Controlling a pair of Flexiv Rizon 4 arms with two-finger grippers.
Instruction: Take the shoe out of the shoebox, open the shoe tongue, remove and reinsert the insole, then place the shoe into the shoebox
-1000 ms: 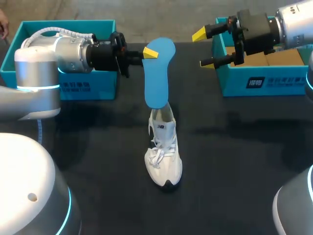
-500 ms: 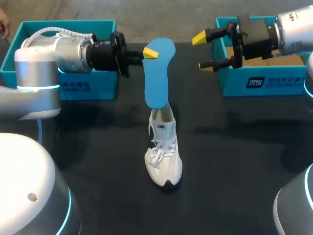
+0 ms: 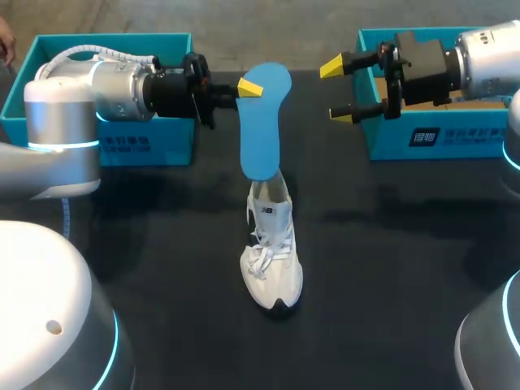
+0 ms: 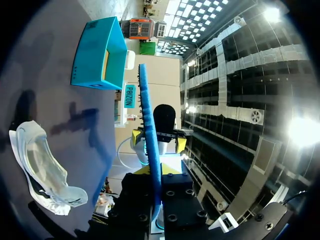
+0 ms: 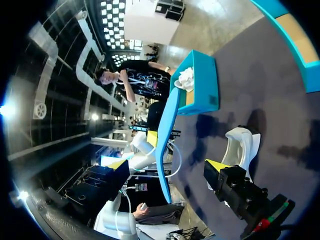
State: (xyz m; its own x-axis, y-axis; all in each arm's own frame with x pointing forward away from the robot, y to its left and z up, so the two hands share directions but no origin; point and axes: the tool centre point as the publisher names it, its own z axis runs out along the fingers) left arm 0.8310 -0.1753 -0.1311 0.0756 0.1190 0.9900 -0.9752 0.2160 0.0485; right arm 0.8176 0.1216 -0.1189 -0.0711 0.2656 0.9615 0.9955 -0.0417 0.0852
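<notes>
The left fingers [image 3: 250, 88] pinch the insole [image 3: 262, 134] at its edge (upright over the shoe [image 3: 272, 260]); the right fingers [image 3: 331, 65] gape nearby.

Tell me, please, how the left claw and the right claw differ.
The left claw is shut on the insole; the right claw is open and empty. The left claw sits by the left box, the right claw by the right box. Both have yellow tips and point inward.
</notes>
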